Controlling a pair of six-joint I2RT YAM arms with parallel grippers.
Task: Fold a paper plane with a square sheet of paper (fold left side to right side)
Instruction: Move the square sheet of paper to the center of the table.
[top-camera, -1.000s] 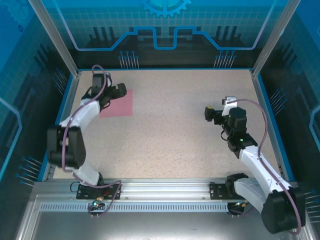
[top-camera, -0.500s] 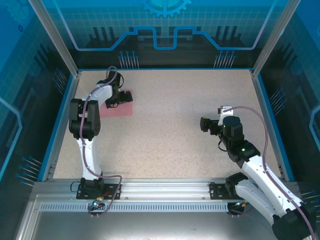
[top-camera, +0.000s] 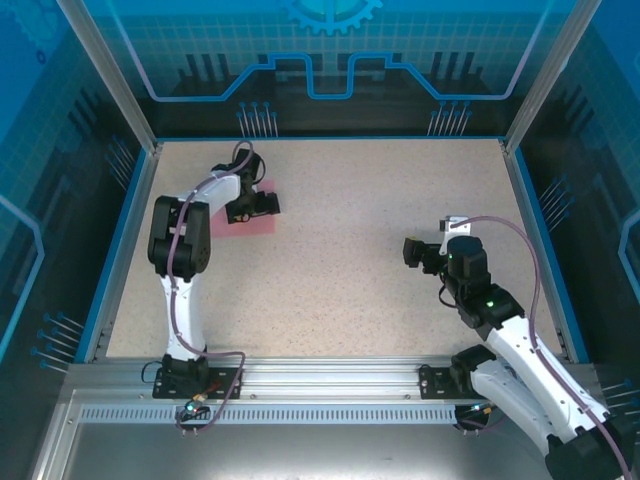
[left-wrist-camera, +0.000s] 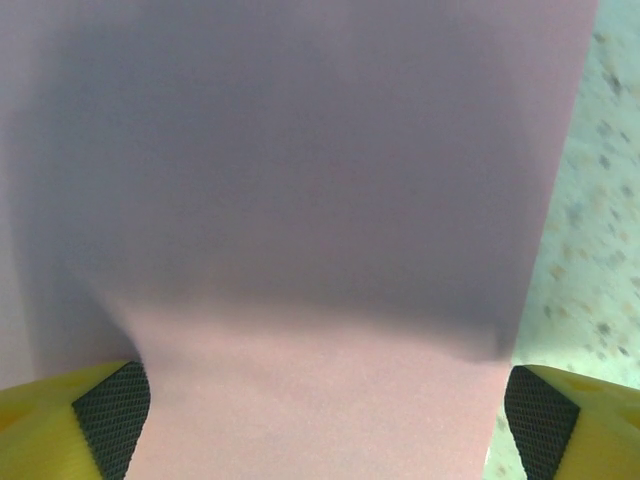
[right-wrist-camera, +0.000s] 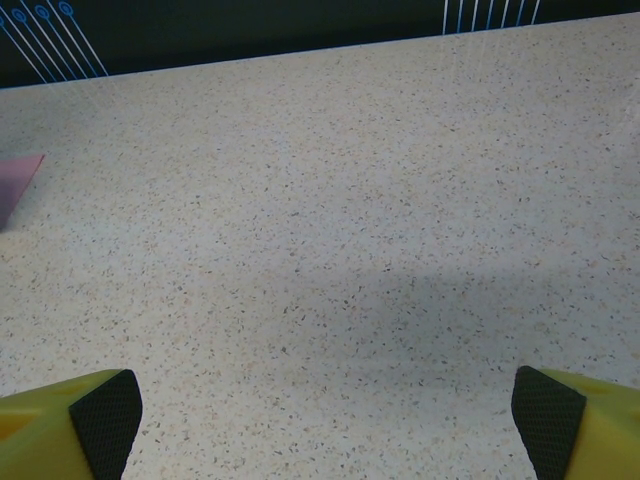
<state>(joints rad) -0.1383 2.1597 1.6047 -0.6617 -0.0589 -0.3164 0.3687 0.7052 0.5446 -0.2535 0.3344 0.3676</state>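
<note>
Pink paper (left-wrist-camera: 300, 200) beneath wide-spread left pincer (left-wrist-camera: 327, 420)

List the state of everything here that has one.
paper, unfolded, lying on the table under the left claw.
left claw, open, low over the paper, gripping nothing.
right claw, open, over bare table, empty.

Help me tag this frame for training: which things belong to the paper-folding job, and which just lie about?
Job: square sheet of paper; left end effector, open over it; right end effector, open.
Just there: table; blue back panel.
</note>
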